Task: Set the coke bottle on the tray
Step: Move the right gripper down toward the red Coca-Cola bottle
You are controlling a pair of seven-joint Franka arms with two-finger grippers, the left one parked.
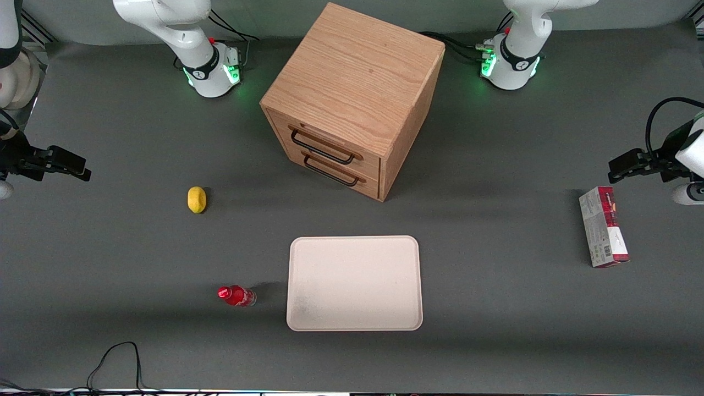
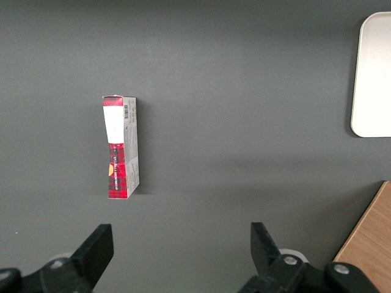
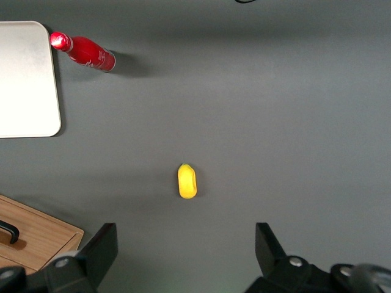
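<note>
The coke bottle (image 1: 236, 296), small with a red cap and red label, lies on the grey table just beside the tray (image 1: 355, 283), toward the working arm's end. The tray is cream-white, flat and has nothing on it. My right gripper (image 1: 82, 171) hovers at the working arm's end of the table, well away from the bottle and farther from the front camera than it. In the right wrist view the gripper (image 3: 186, 235) is open with nothing between its fingers, and the bottle (image 3: 85, 52) shows next to the tray's corner (image 3: 27, 79).
A yellow lemon (image 1: 196, 199) (image 3: 187, 180) lies between the gripper and the bottle. A wooden drawer cabinet (image 1: 352, 99) stands farther from the front camera than the tray. A red-and-grey carton box (image 1: 603, 225) lies toward the parked arm's end.
</note>
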